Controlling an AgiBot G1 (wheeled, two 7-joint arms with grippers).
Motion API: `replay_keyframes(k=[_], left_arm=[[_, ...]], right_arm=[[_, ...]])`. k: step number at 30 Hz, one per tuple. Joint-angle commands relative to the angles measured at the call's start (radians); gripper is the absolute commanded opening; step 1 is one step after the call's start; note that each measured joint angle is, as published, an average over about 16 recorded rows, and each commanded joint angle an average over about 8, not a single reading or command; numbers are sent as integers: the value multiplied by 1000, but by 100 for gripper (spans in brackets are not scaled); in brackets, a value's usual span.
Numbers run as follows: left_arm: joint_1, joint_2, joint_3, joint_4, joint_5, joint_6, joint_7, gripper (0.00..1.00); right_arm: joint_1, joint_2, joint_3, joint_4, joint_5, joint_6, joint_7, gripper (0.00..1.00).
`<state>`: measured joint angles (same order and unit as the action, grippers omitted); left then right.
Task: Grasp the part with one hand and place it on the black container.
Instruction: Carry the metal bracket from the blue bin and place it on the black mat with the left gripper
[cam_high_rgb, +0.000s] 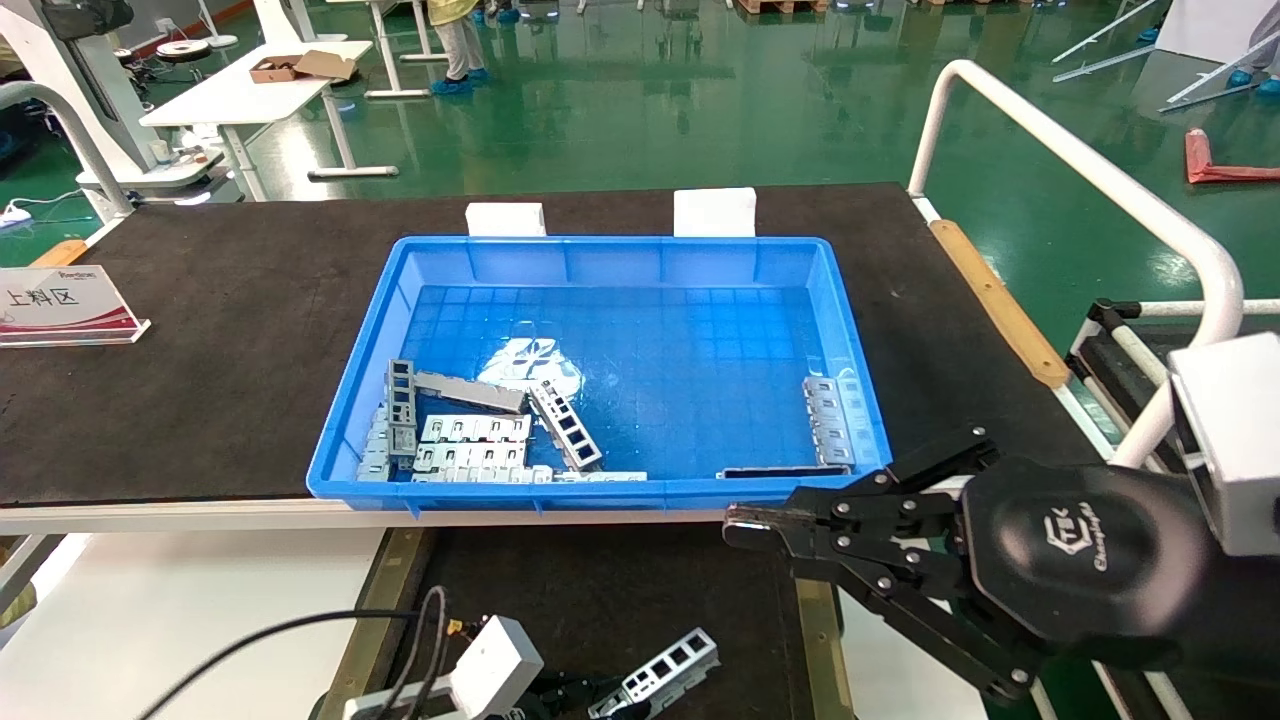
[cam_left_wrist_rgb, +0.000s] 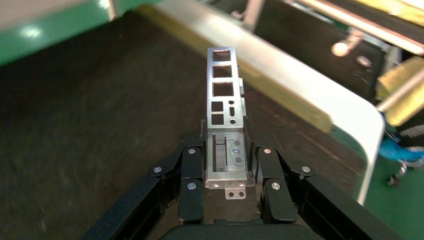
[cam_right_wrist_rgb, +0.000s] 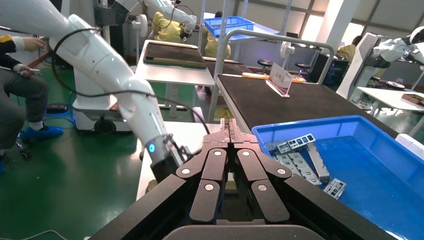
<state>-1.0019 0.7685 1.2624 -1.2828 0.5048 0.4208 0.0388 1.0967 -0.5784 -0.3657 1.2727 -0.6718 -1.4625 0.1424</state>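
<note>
Part (cam_left_wrist_rgb: 223, 90), clamped in left gripper (cam_left_wrist_rgb: 227, 165) at 6 o'clock over the container; carry step, lowering and release judged next; right gripper (cam_high_rgb: 750, 525) pinched together, empty, at 4 o'clock.

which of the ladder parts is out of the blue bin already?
The part clamped in the left pincer, low over the black container. The other parts lie loose in the blue bin.
</note>
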Motion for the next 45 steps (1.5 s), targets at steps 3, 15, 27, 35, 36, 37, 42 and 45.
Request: replay_keyframes(k=[3,15,27,35,36,37,42,45], left_arm=[[34,46,8,22,-8,-104,-18,0],[49,239,1,154,-75,-323,-104,0],[48,418,-76,290,-143,-486,-176,0],[56,497,-138,348,-144,-542,-196,0],[59,503,-145,350,-142,-548,-198,0],[64,508,-151,351,-141,-555,-199,0],[98,516,-182,325,-128,-597,-207,0],[122,514,-197,298,-121,-625,-211,0]], right_arm=[[0,0,0,0,0,0,0,0],[0,0,0,0,0,0,0,0],[0,0,0,0,0,0,0,0],[0,0,0,0,0,0,0,0],[0,0,0,0,0,0,0,0],[0,0,0,0,0,0,0,0],[0,0,-1,0,0,0,0,0],[0,0,-1,0,0,0,0,0]])
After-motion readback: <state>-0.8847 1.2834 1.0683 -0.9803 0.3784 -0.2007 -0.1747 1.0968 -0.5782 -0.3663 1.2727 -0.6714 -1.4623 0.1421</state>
